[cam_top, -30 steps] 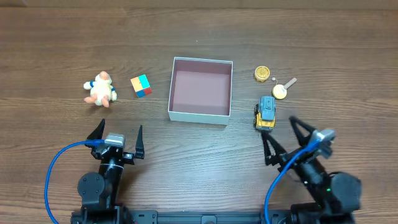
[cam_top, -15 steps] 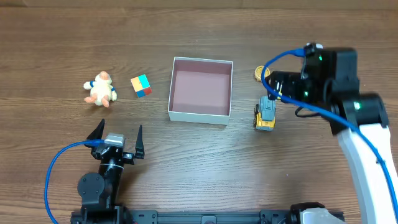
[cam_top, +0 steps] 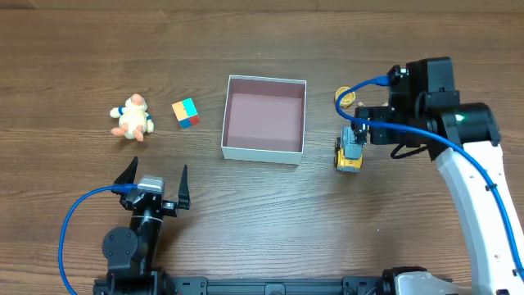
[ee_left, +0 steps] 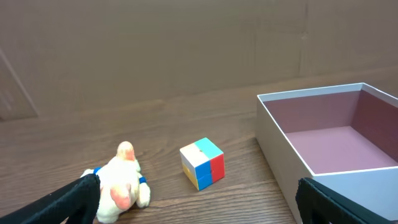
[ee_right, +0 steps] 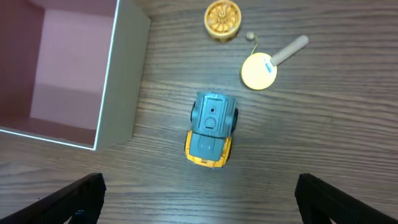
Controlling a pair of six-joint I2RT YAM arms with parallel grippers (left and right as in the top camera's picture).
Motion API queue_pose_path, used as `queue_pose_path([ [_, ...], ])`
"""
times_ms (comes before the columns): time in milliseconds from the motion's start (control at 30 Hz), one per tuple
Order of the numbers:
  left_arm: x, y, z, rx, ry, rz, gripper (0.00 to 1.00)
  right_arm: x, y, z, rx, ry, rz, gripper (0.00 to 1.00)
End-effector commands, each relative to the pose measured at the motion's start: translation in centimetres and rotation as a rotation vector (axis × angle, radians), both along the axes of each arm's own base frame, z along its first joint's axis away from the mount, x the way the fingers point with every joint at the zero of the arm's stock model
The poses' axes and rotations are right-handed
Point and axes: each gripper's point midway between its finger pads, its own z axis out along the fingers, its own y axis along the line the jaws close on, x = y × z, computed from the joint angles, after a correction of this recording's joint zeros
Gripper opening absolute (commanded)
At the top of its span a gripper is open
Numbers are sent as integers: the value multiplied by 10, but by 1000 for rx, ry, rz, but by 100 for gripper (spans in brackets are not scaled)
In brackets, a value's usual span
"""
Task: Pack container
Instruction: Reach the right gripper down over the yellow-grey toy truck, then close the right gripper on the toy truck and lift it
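While its jaws are spread wide and empty, the right gripper (ee_right: 200,198) is held over the small blue-and-yellow toy truck (ee_right: 211,127) at frame centre. The square white cardboard container (cam_top: 264,152), pink inside, is seen empty just left. A first pick is judged in hand: descent and closing across the truck's sides are called for. The left gripper (cam_top: 157,174), jaws likewise apart, is parked lower left.

Brown wooden table (cam_top: 262,41), plush toy (cam_top: 132,118), coloured cube (cam_top: 186,113), open container (cam_top: 264,152), toy truck (ee_right: 211,129), gold disc (ee_right: 223,19), yellow paddle (ee_right: 260,70)
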Motion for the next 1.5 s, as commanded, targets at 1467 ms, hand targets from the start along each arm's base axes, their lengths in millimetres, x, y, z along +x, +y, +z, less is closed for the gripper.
queue_pose_path([
  [1467,0,0,1,9,-8,0,100,34,-2,-129,-29,337,-173,100],
])
